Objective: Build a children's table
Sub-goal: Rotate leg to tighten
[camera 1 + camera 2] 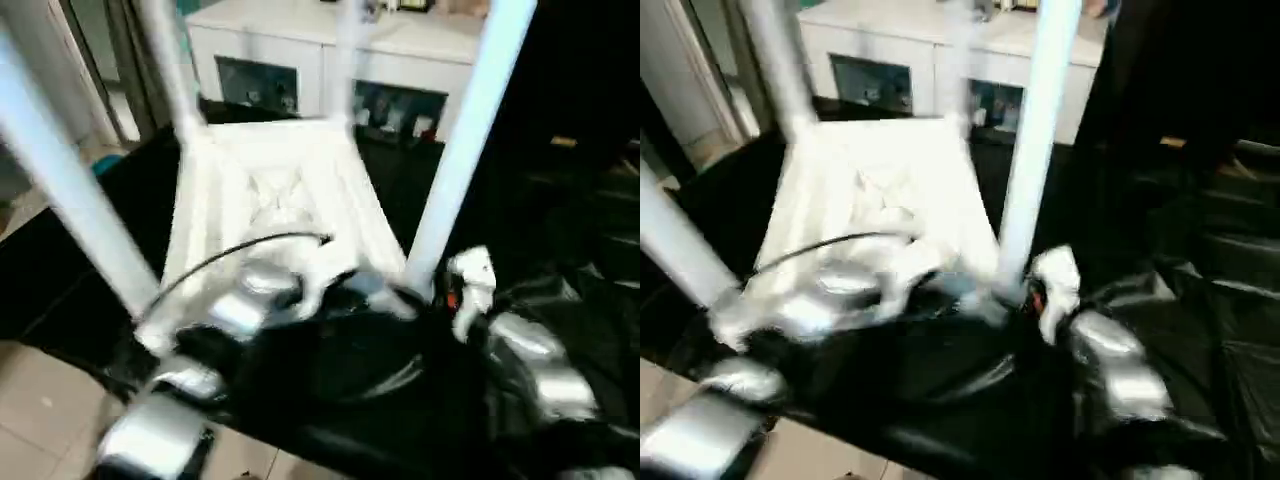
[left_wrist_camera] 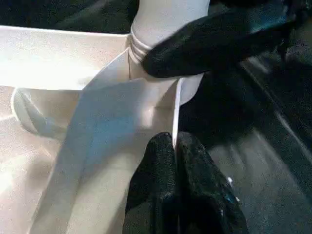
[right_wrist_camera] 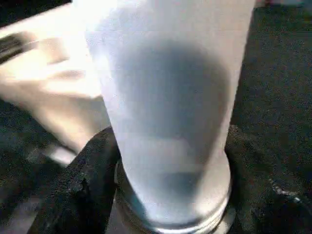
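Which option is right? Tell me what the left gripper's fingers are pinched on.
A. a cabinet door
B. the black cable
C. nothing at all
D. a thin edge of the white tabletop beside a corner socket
D: in the left wrist view the left gripper has its two black fingers shut on a thin white rib of the upturned tabletop, just beside the corner socket where a leg stands.

Both silver forearms reach forward at the near edge of the table top (image 1: 270, 190). The left gripper (image 2: 174, 146) pinches its rim, jaws closed. The right gripper (image 3: 165, 185) clasps a leg (image 3: 170, 107) just above its socket.
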{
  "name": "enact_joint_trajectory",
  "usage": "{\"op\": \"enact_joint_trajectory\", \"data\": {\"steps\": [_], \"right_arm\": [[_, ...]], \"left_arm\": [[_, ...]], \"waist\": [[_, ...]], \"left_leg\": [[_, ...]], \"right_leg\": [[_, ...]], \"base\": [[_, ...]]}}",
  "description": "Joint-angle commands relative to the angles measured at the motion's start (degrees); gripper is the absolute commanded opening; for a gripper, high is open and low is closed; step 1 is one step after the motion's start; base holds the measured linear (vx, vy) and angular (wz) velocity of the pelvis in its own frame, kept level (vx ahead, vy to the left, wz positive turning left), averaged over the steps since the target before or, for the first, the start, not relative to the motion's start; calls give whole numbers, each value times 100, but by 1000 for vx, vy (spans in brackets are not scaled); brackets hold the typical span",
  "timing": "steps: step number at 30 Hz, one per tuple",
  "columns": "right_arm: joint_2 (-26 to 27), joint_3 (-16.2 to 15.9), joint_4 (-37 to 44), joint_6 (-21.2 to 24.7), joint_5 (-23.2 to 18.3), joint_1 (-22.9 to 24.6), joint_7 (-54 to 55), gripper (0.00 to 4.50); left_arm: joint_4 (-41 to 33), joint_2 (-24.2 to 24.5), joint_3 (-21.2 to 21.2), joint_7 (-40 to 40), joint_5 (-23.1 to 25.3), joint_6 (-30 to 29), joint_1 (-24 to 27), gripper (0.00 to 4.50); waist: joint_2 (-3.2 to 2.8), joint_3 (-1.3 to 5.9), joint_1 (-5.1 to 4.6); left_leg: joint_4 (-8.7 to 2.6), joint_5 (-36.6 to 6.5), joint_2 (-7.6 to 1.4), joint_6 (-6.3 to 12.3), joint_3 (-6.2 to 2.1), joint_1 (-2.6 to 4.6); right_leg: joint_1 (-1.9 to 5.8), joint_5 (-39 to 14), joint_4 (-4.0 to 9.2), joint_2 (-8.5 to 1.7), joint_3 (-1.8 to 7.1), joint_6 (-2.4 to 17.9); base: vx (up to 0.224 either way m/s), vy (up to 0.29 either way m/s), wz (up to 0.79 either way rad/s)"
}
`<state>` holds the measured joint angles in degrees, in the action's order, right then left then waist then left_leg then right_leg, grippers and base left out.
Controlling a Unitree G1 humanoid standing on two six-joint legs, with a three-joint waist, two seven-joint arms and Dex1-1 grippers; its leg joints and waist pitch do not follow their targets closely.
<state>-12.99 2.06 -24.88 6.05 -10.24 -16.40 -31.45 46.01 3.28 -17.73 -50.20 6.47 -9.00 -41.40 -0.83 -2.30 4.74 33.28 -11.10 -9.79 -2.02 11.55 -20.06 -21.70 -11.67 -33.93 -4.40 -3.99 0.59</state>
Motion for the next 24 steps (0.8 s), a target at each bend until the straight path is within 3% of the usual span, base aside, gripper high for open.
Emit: {"op": "enact_joint_trajectory", "data": {"steps": [1,3,4,5,9,10,12,18,24], "right_arm": [[346,-158,-228,190,329,30,773,275],[524,-242,-203,165,409,2,974,275],[613,-277,-159,122,400,-2,960,275],[639,-282,-149,102,402,-4,956,275],[741,-371,-37,-76,373,4,740,275],[730,-377,-1,-90,327,10,672,331],[652,-373,98,-122,224,23,494,351],[-202,-646,399,-178,100,146,-1008,374],[-849,-654,782,45,-295,309,-2265,374]], "left_arm": [[467,-336,97,995,110,-273,-108,0],[582,-510,77,1237,149,-291,-176,0],[633,-572,53,1285,184,-279,-193,0],[655,-587,47,1293,197,-265,-199,0],[767,-602,-32,1135,266,-56,-225,0],[759,-574,-55,1060,264,-11,-219,0],[728,-481,-111,833,242,89,-204,0],[318,33,-380,-566,152,298,34,0],[-316,686,-599,-2201,-179,395,361,0]], "waist": [[40,217,-37],[67,224,-38],[73,230,-21],[35,228,-14],[50,252,-7],[50,250,-7],[54,244,-1],[85,247,23],[74,284,52]], "left_leg": [[-475,-1684,-395,42,-247,50],[-467,-1736,-374,24,-237,77],[-460,-1618,-366,108,-234,41],[-457,-1605,-364,131,-233,41],[-442,-1413,-365,249,-221,21],[-440,-1398,-362,279,-215,15],[-445,-1409,-364,308,-216,13],[-436,-1262,-384,462,-214,-16],[-395,-867,-414,666,-189,-22]], "right_leg": [[123,-2335,579,-530,314,899],[115,-2237,586,-514,311,913],[149,-2088,578,-526,321,904],[144,-2060,579,-526,322,907],[173,-1663,538,-520,323,985],[177,-1646,540,-518,319,996],[177,-1749,547,-522,314,992],[210,-1584,519,-528,318,1003],[237,-708,402,-519,305,1376]], "base": [[0,0,0],[0,0,0],[0,0,0],[0,0,0],[0,0,0],[0,0,0],[0,0,0],[0,0,0],[0,0,0]]}}
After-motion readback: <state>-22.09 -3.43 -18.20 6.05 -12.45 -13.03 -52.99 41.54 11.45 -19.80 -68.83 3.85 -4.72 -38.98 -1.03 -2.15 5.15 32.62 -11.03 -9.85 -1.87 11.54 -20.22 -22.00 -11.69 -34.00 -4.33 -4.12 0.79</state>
